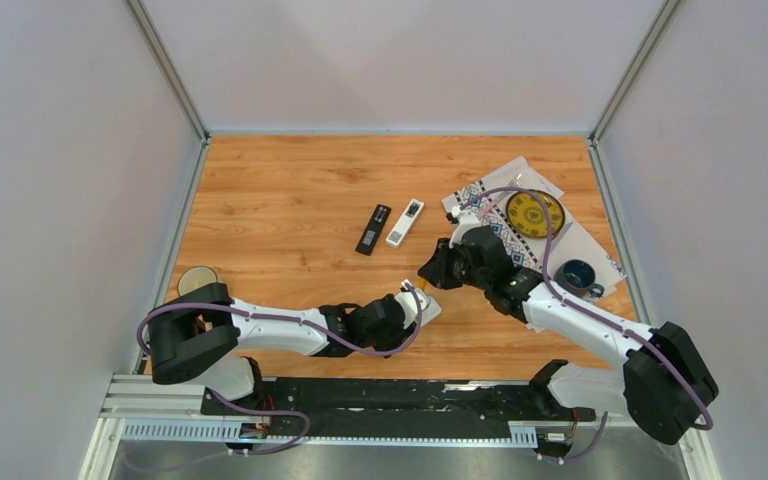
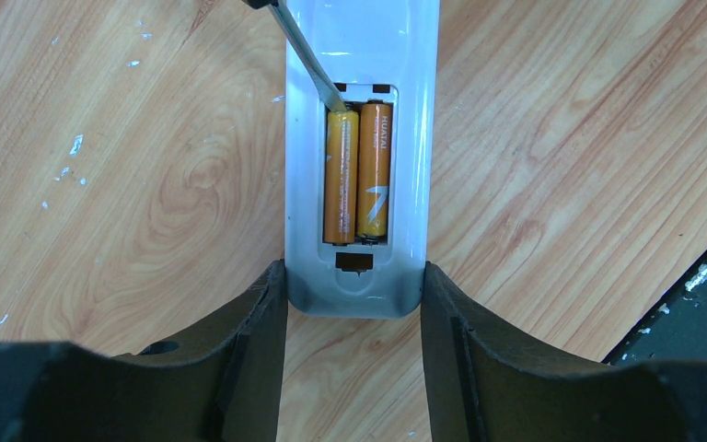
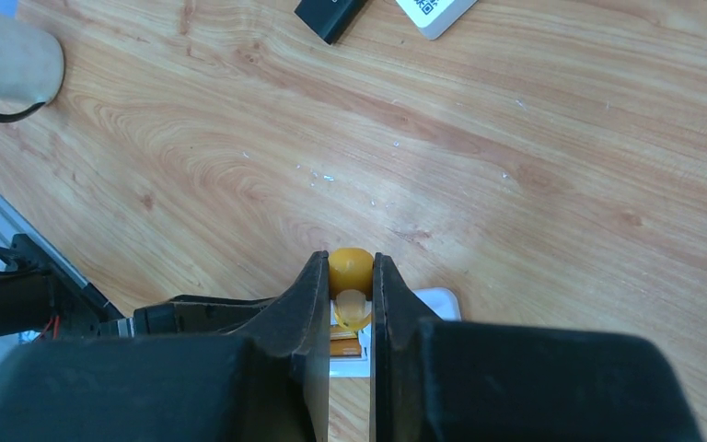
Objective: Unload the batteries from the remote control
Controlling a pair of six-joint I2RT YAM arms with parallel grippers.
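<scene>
Left wrist view looks straight down on the two orange-gold batteries [image 2: 341,175], which lie side by side, lengthwise, in the open bay [image 2: 356,90] in the back of the white remote control [image 2: 359,41]. The flat metal tip of a screwdriver [image 2: 306,66] comes in from the upper left and touches the far end of the left-hand battery. The remote control lies on the wooden table [image 2: 120,184], and its near end sits clamped between the black fingers [image 2: 256,322] of the left gripper [image 2: 353,276], one finger pressed to each long side. In the right wrist view the right gripper [image 3: 349,276] is closed tight on the screwdriver's yellow handle [image 3: 351,265], directly above the white remote. From the top external view the two grippers meet near the table's front centre. Farther back lie a black remote [image 1: 373,229] and a second white remote [image 1: 405,222], close together but apart. To the right, a patterned cloth [image 1: 480,195] carries a yellow plate [image 1: 534,214] and a blue mug [image 1: 575,277]. A beige cup [image 1: 197,281] stands at the table's left edge.
</scene>
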